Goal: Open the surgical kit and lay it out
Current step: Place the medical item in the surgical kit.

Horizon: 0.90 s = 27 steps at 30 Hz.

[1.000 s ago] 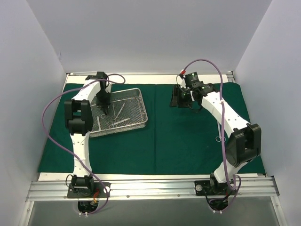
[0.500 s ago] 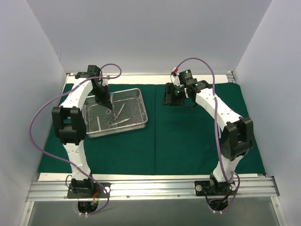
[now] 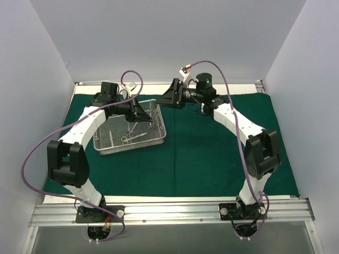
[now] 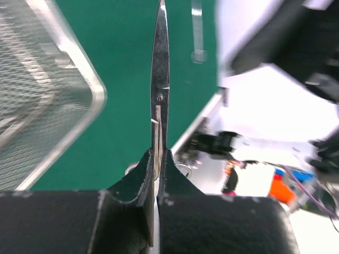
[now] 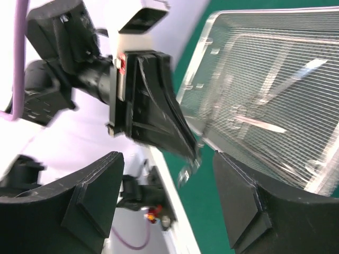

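The wire-mesh tray (image 3: pixel 132 148) on the left of the green cloth (image 3: pixel 212 148) holds a few steel instruments (image 3: pixel 132 136); the left gripper (image 4: pixel 157 159) clamps scissors (image 4: pixel 160 79) by its far right corner, the right gripper (image 3: pixel 170 98) gapes empty just beside

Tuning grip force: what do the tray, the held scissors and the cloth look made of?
Tray: bright silver wire mesh, likely stainless steel.
Scissors: polished steel by the look, with mirror-like blades and a visible pivot screw.
Cloth: matte dark green, no sheen, probably woven fabric.
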{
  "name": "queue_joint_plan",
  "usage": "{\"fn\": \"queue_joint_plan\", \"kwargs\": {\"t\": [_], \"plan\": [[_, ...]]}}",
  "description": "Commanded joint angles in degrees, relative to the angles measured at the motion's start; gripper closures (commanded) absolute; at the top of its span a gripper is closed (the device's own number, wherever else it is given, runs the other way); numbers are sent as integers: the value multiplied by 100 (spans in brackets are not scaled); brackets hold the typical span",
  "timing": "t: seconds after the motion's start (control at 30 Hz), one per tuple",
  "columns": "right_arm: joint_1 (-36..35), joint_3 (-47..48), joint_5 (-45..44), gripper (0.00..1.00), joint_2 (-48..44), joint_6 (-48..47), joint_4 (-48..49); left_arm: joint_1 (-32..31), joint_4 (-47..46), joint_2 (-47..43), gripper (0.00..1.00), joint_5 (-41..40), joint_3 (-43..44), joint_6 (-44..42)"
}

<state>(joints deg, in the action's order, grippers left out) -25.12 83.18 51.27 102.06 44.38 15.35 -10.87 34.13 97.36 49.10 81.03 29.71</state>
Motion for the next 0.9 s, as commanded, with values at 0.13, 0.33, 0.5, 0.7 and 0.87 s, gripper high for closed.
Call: {"fn": "queue_joint_plan", "kwargs": {"t": [0.13, 0.33, 0.5, 0.7, 0.87], "plan": [[-115, -328, 832, 30, 24, 879, 1743, -257, -2445, -674, 98, 1031, -667, 1607], [-124, -486, 894, 33, 85, 906, 1865, -327, -2815, -692, 98, 1172, -773, 1880], [-133, -610, 955, 36, 104, 923, 1927, -345, -3464, -797, 98, 1286, -1010, 2301], [-133, -654, 1061, 40, 217, 1107, 2191, -398, -4440, -842, 98, 1418, -1371, 2952], [-124, -689, 1149, 48, 349, 1573, 2770, -415, -5223, -833, 98, 1506, -1591, 3471]]}}
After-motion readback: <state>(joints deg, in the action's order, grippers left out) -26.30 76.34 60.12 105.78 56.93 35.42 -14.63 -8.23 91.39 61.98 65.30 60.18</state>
